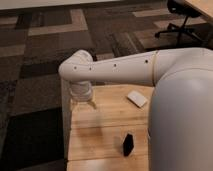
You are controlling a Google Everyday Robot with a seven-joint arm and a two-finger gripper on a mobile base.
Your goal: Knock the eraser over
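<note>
Over the far left corner of the wooden table, the two fingers stand apart with nothing between them. They belong to the gripper, hanging from the white arm. Eraser: upright near the front edge, well apart. White pad: flat, near the far edge.

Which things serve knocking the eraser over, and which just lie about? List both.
For the job: eraser, standing on the table; tool, over the table's far left corner.
Lying about: white pad; office chair.
</note>
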